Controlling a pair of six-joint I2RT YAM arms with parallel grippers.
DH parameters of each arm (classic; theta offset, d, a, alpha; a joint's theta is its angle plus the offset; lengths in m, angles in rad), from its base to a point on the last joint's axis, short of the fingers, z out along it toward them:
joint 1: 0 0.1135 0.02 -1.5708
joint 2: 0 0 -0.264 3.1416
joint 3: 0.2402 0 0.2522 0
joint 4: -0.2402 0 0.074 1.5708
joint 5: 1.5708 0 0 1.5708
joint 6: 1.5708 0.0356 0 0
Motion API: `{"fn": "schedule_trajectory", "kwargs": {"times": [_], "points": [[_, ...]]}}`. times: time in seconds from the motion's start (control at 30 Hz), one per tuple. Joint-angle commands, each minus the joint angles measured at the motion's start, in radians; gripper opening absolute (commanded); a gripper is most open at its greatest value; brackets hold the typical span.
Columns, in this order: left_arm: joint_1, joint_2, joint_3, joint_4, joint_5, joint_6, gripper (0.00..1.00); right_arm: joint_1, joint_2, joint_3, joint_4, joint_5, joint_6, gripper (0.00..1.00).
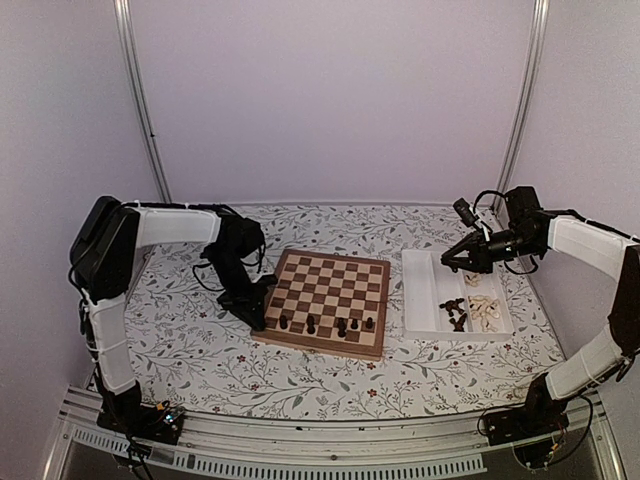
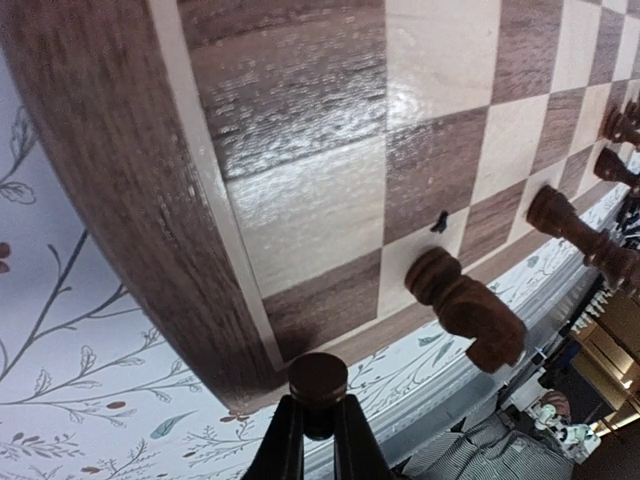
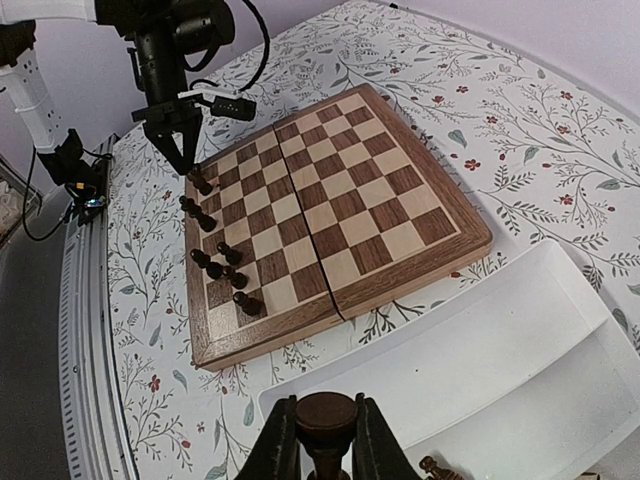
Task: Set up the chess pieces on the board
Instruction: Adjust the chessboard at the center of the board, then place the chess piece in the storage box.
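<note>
One flower-printed worktop [image 1: 200, 340] beneath all of it, with two arms rising from its near edge, one on either side of the board. Next in size, the board [image 1: 330, 290]: square, wooden, dark and cream checks inside a tan border, lying flat at the middle, a fold seam across it. Just right of the board and apart from it, a white compartment tray [image 1: 420, 300], holding a small heap of dark chess pieces [image 1: 455, 312] on the side nearer the board and a heap of cream pieces [image 1: 486, 312] on the side farther from it. At the board's near-left corner, the left pincer [image 1: 258, 305], pointing down, pressed tight on a dark piece [image 2: 318, 378] with a round top, right over the corner's rim; touching the wood or not, cannot tell. Above the far end of the tray, well right of the board, the right pincer [image 1: 455, 262], likewise pinching a dark round-topped piece [image 3: 326, 412] between its fingertips. Along the board's near row, several standing dark pieces [image 1: 311, 324], upright and spaced apart. Smallest detail, one square in from the board's near-left corner: a dark knight [image 2: 470, 310], upright on a cream square.
</note>
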Motion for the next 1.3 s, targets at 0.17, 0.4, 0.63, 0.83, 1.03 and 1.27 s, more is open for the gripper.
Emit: {"fn": "schedule_trajectory", "kwargs": {"times": [0.17, 0.4, 0.63, 0.83, 1.03, 1.27], "points": [[0.051, -0.105, -0.045, 0.076, 0.138, -0.029, 0.00, -0.002, 0.026, -0.004, -0.004, 0.033, -0.005, 0.12], [0.051, -0.137, 0.018, 0.194, 0.141, -0.085, 0.00, -0.002, 0.212, 0.022, -0.038, 0.215, 0.061, 0.12], [-0.001, -0.205, 0.054, 0.446, 0.195, -0.181, 0.00, -0.002, 0.379, 0.049, -0.019, 0.306, 0.116, 0.11], [-0.053, -0.231, 0.031, 0.608, 0.230, -0.216, 0.00, -0.002, 0.395, 0.051, -0.002, 0.335, 0.135, 0.11], [-0.111, -0.209, 0.012, 0.752, 0.262, -0.285, 0.00, -0.002, 0.403, 0.064, -0.021, 0.337, 0.135, 0.25], [-0.155, -0.223, -0.047, 1.064, 0.341, -0.456, 0.00, 0.041, 0.156, 0.103, -0.050, 0.337, 0.053, 0.99]]}}
